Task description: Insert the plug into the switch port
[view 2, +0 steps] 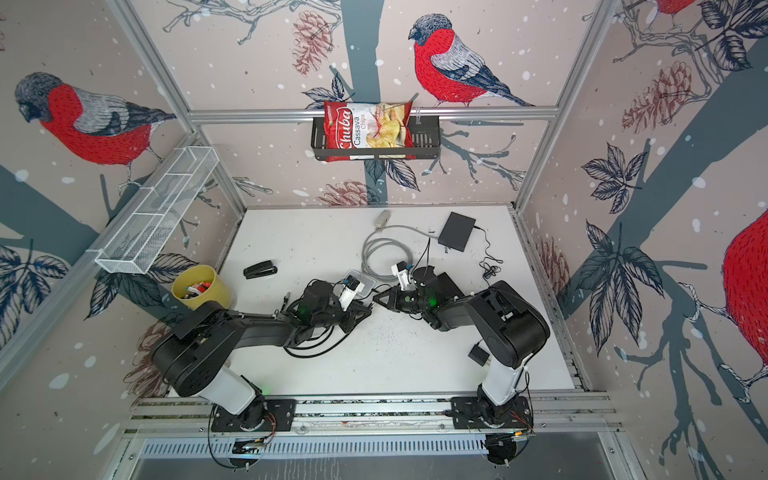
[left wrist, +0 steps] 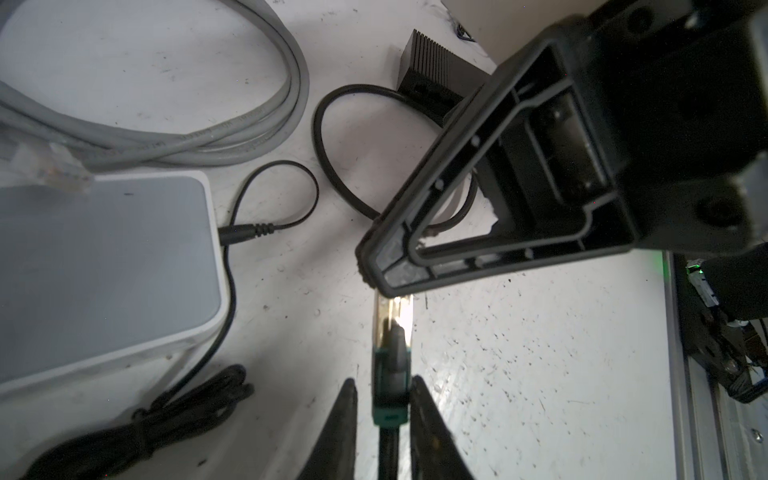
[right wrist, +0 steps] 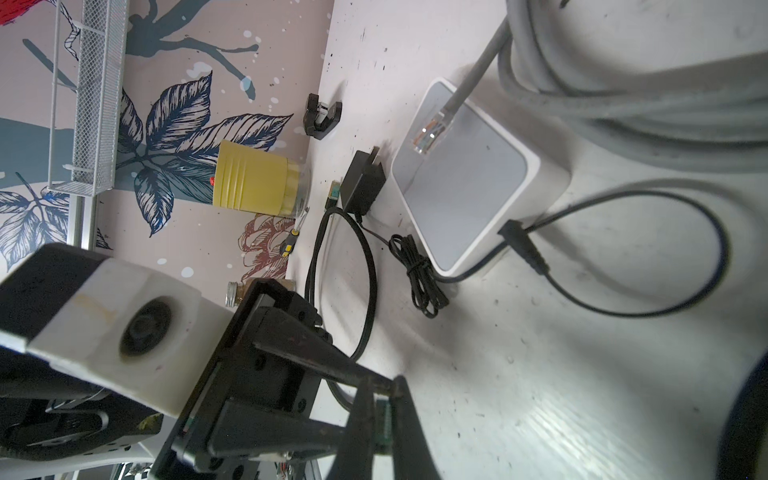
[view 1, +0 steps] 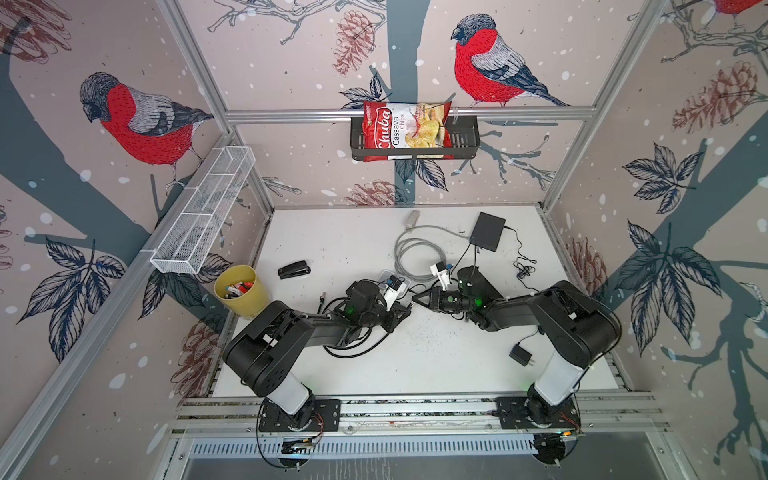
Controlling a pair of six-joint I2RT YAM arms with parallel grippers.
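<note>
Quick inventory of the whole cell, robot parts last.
chip bag: one, red, in black basket, back wall
wire basket: one, white, left wall
cup: one, yellow, left, by the wall
stapler: one, black, near the cup
cable: one, grey, coiled, table centre
switch: one, white, beside the coil
box: two, black, back right; another under the right arm
adapter: two, black, beside switch; another front right
plug: one, green boot, between both grippers
left gripper: one, black, either side of the plug
right gripper: one, black, shut on the plug's tip

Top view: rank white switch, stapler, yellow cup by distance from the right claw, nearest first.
1. White switch, just left of the right claw.
2. Stapler, farther left.
3. Yellow cup, at the table's far left edge.
</note>
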